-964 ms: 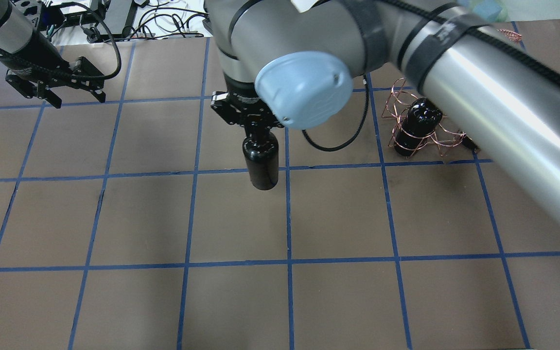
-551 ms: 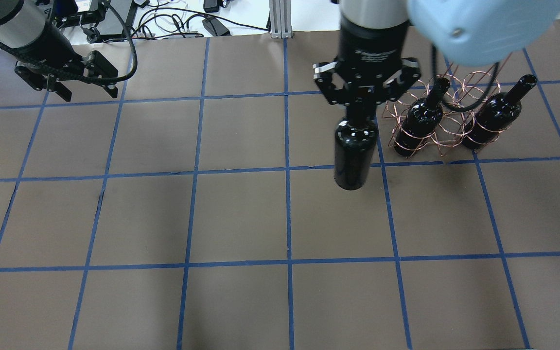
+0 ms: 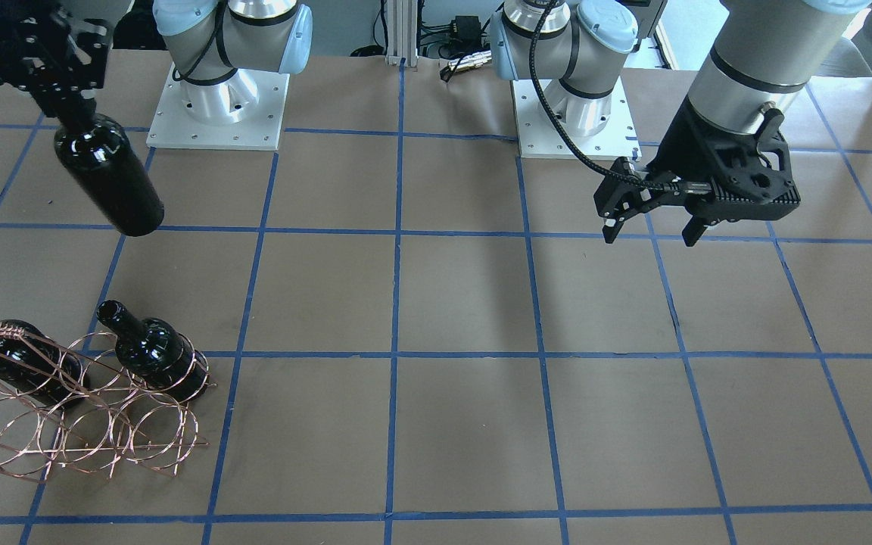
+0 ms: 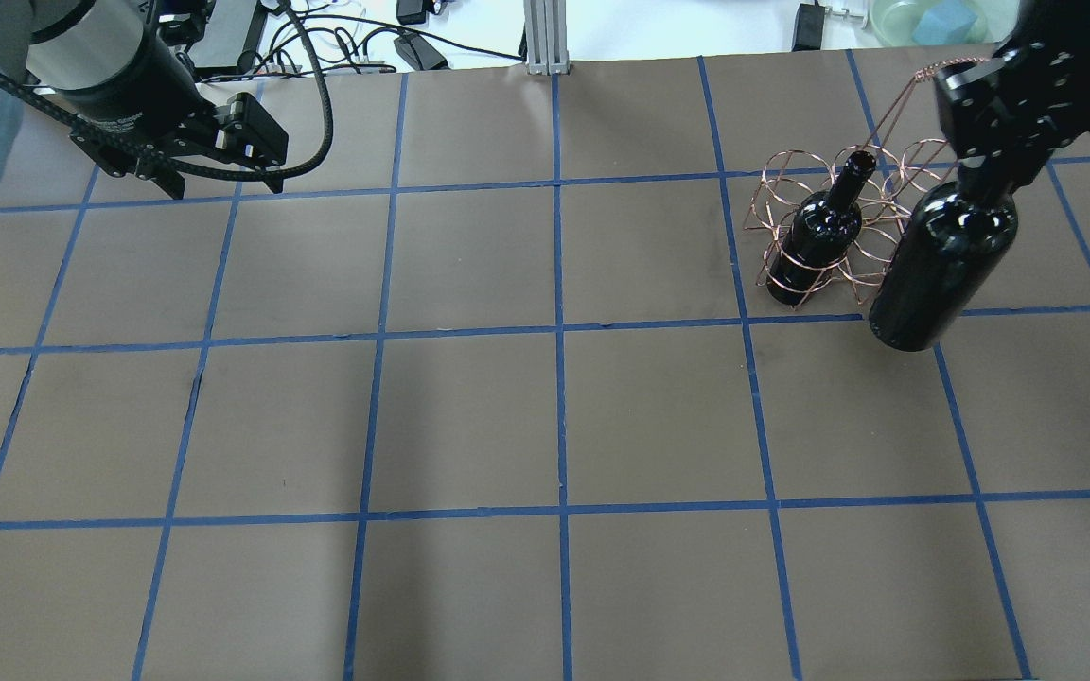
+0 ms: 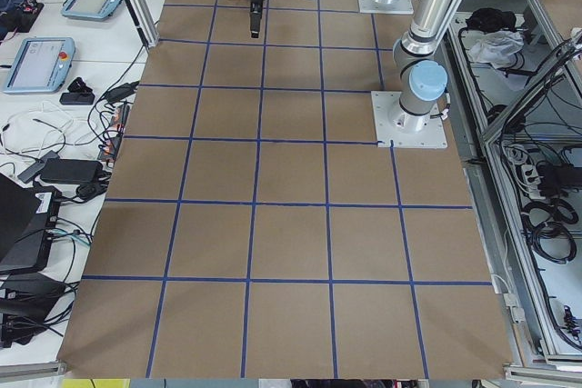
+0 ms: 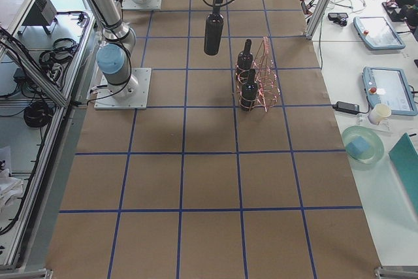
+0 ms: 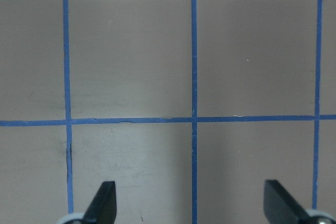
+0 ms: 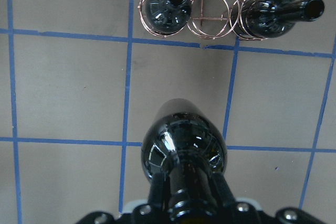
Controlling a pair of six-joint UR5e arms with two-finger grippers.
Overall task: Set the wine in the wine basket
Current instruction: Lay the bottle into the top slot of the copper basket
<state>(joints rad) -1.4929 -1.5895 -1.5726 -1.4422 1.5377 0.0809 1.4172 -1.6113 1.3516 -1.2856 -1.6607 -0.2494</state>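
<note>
The wine point(image 4: 942, 270) is hung upright above the surface point(image 4: 469, 426), near the wine basket point(image 4: 791, 180) on its robot-ward side. It has been carried there from the middle of the surface within the last couple of seconds. Its neck is clamped between the right fingers point(image 8: 219, 192). Two other bottles point(image 8: 163, 9) are already seated at the wine basket's ends, and the ring between them is left vacant. A short advance and a descent are judged to remain. Well away from the wine basket, the left fingers point(image 7: 105, 205) are spread wide, nothing held.
</note>
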